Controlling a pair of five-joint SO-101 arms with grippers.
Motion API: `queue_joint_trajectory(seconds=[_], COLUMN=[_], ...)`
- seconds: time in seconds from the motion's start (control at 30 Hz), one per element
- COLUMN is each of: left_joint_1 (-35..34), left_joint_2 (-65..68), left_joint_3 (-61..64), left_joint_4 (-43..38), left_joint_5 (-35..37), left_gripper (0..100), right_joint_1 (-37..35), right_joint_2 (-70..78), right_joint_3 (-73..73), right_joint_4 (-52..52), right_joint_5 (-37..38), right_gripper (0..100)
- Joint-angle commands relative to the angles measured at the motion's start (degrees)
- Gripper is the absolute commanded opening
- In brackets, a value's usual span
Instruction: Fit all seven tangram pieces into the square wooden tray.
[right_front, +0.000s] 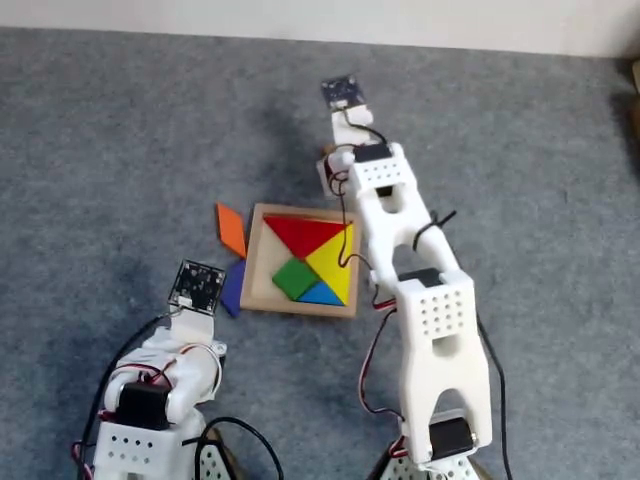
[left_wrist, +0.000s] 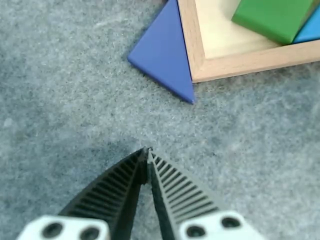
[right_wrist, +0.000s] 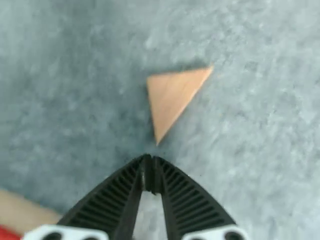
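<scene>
Left end effector (left_wrist: 148, 152) clenched, empty, near blue triangle (left_wrist: 165, 52) touching tray (left_wrist: 240, 62) | right end effector (right_wrist: 149, 159) clenched, empty, just beside tan triangle (right_wrist: 172, 97)

Tabletop (right_front: 120, 150) covered in a grey, mottled, short-pile fabric, like carpet or felt, running from the near side to the far. Along the far edge lies a plain off-white strip (right_front: 300, 18); wall or bare surface, cannot tell which. Light soft and even, shadows faint and blurred; a dark brown edge (right_front: 635, 90) shows at far right.
</scene>
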Motion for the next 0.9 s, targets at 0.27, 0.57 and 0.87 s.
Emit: queue_joint_trajectory(seconds=[0.27,0.57,0.87], left_joint_1=[-0.5,-0.5,-0.5], left_joint_2=[-1.9,-1.9,-1.9], left_joint_3=[1.1,1.1,1.1], left_joint_4=[0.3,0.3,0.3], left_joint_5=[-0.4,-0.4,-0.4], left_gripper=[1,1,1], right_joint_1=[0.4,-3.5,-0.9], right_joint_2=[-14.5,-13.4,-3.2], right_joint_3=[-0.1,3.2,4.3], right_joint_4=[10.7,-7.3,-24.0], right_joint_5=[1.1,0.7,0.8], right_gripper=[0.5,0.5,0.8])
